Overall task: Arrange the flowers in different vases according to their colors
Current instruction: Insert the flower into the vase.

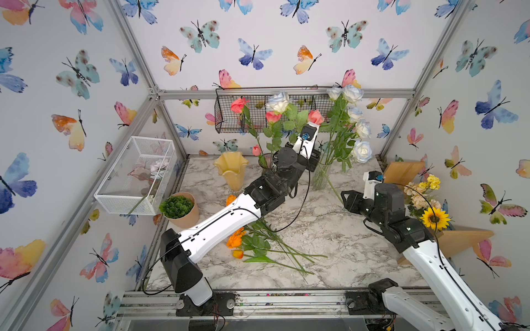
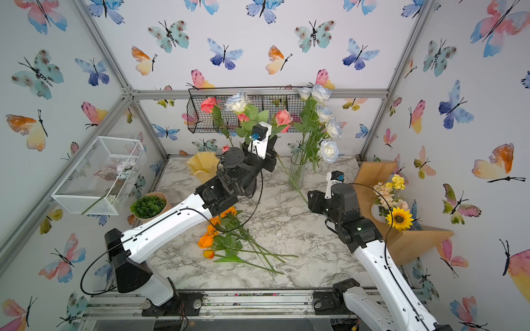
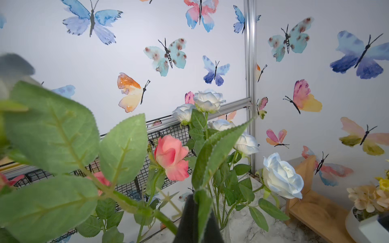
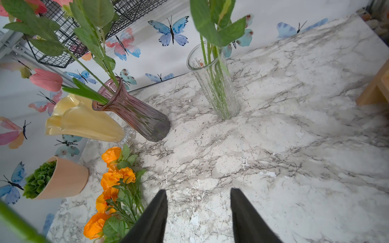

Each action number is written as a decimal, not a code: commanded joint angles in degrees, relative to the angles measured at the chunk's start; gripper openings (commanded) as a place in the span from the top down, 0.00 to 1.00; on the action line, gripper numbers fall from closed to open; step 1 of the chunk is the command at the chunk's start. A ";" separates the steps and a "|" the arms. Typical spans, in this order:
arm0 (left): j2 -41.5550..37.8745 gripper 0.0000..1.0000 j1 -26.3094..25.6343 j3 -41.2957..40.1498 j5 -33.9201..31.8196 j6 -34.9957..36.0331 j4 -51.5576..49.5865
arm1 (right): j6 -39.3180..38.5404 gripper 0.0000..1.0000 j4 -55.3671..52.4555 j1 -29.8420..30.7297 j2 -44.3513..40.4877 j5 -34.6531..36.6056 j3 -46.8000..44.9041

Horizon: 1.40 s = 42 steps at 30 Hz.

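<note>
Bench: marble-look top [image 1: 344, 243], grey-veined, with small flecks and chipped white spots.
Walls: white paper with watercolour butterflies [image 1: 252, 54] on the back and both sides.
Frame: aluminium bars [image 1: 286, 93] in the corners and across the back wall.
Black basket: wire [image 1: 229, 120], hung on the back wall behind the blooms.
White basket: wire [image 1: 134, 174], fixed to the left wall, with a pale flower lying in it.
Shelf: wood [image 1: 459, 238], at the bench's right edge, carrying a bouquet [image 1: 430, 206].
Pot: tan, with a succulent [image 1: 179, 209], at the left edge near the yellow vase.
Yellow vase: [image 1: 231, 169] stands back left on the bench.
Purple vase: [image 4: 134, 113] stands just beside the yellow one and holds the pinks [image 1: 239, 104]; the left arm hides most of it in both top views.
Clear vase: [image 1: 321, 177] stands back, right of centre, and holds white-blue roses [image 1: 362, 150].
Orange flowers: [image 1: 235, 239] heaped flat on the bench in front of the yellow vase, partly under the left arm.
Left fingers: [image 3: 189, 221] together on a leafy stem [image 3: 130, 206], raised among the pinks; its bloom is blurred.
Right fingers: [image 4: 153, 216] apart, nothing between them, high over bare bench.
</note>
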 commanded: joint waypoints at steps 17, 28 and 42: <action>-12.33 1.00 -0.02 -11.23 5.66 -5.76 -7.23 | -2.85 0.39 10.11 -0.28 12.79 -38.56 10.16; -13.80 1.00 -0.03 -12.23 11.12 -8.22 -11.89 | 0.33 0.50 12.14 -0.28 19.06 -48.55 16.73; -10.80 1.00 -0.35 -9.27 14.26 -8.04 -14.86 | 1.10 0.61 12.29 -0.23 22.03 -53.22 18.97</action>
